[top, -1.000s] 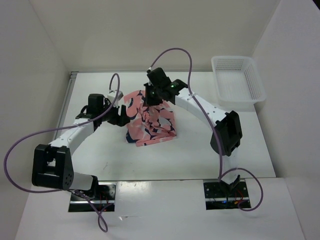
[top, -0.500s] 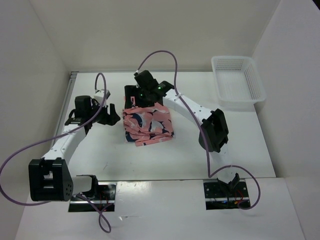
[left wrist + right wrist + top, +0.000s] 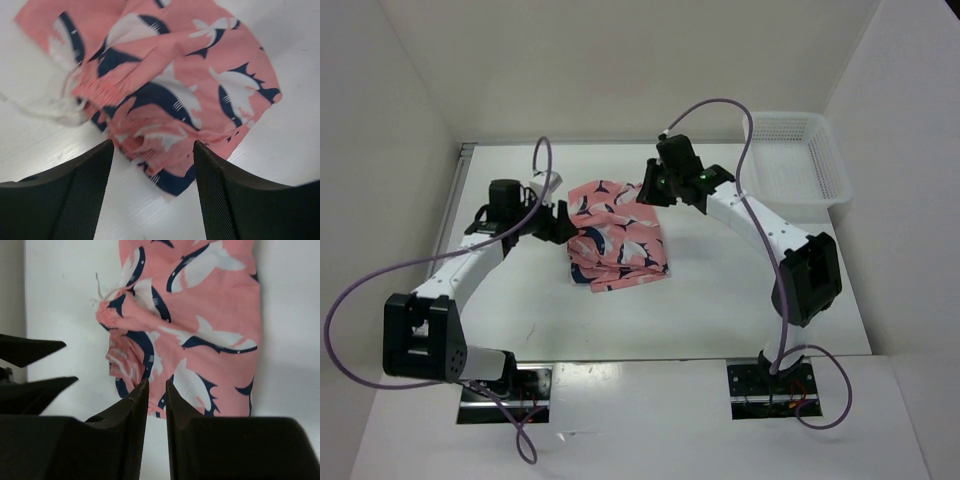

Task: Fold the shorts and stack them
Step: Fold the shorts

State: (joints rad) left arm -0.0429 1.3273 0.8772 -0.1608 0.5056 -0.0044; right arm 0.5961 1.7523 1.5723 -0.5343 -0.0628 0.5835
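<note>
The salmon-pink shorts (image 3: 617, 232) with navy-and-white shapes lie folded in a loose pile on the white table (image 3: 720, 300), between both arms. My left gripper (image 3: 560, 222) sits at the pile's left edge, open and empty. In the left wrist view its fingers (image 3: 80, 190) straddle the edge of the shorts (image 3: 170, 85). My right gripper (image 3: 646, 190) hovers over the pile's far right corner. In the right wrist view the right gripper (image 3: 156, 382) shows only a narrow gap, with nothing in it, above the shorts (image 3: 210, 330).
A white mesh basket (image 3: 795, 160) stands at the back right of the table. White walls close in the left, back and right sides. A white drawstring (image 3: 50, 107) trails from the waistband. The left gripper's dark fingers (image 3: 35, 387) show in the right wrist view.
My right gripper carried a flap of the shorts leftward over the pile, let it go and drew back to the right. My left gripper moved back in to the pile's left edge.
</note>
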